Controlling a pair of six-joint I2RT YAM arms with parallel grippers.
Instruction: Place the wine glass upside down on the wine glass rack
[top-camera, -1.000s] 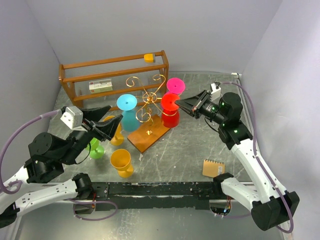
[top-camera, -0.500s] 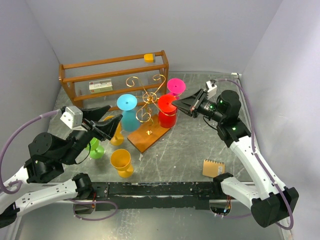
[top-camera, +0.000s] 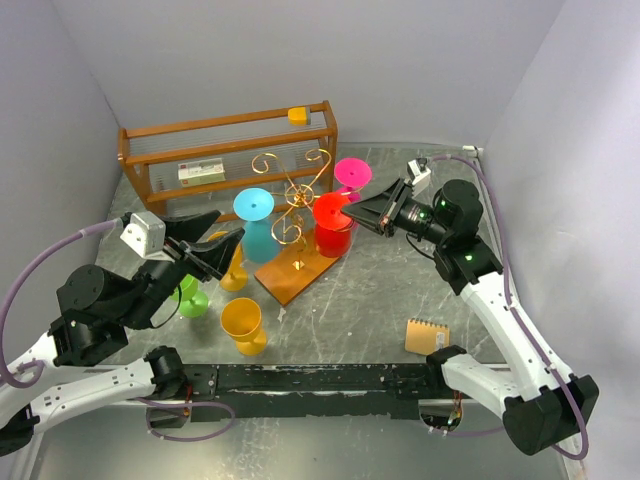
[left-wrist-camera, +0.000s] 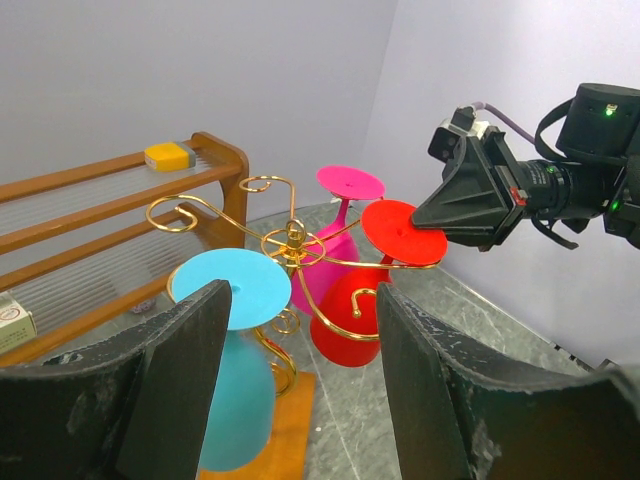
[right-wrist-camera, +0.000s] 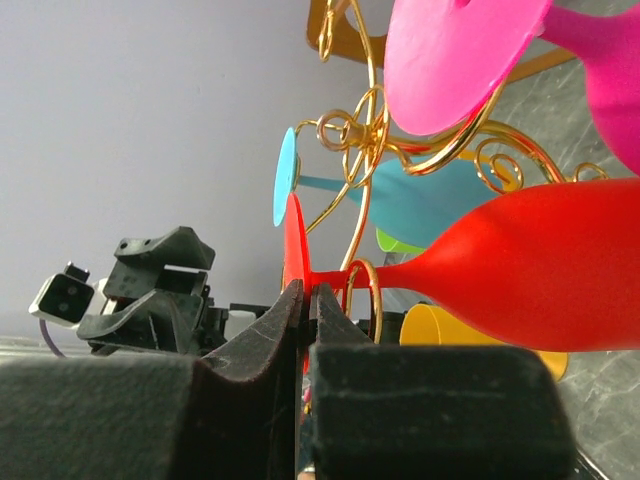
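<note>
Hanging step, nearly done imo. Red wine glass (top-camera: 332, 228) inverted, stem in scroll arm of wine glass rack (top-camera: 296, 200). Right gripper (top-camera: 349, 212) pinched tight on its foot; left gripper (top-camera: 232, 226) wide, empty. Next: settle stem, release, back out w/o snagging wire.

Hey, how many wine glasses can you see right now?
6: blue, red, pink around the rack; green beside the left tool; yellow half hidden behind it; second yellow nearest the bases. Others may be hidden.

Top external: high behind both arms, looking down over the whole table (top-camera: 380, 290).
Left wrist: behind the left gripper (left-wrist-camera: 300, 330), facing the wine glass rack (left-wrist-camera: 290, 240) just ahead.
Right wrist: rolled sideways, close behind the right gripper (right-wrist-camera: 303, 300), with the red wine glass (right-wrist-camera: 520, 260) at its fingertips.
Shared: rack and red glass, in all views.
</note>
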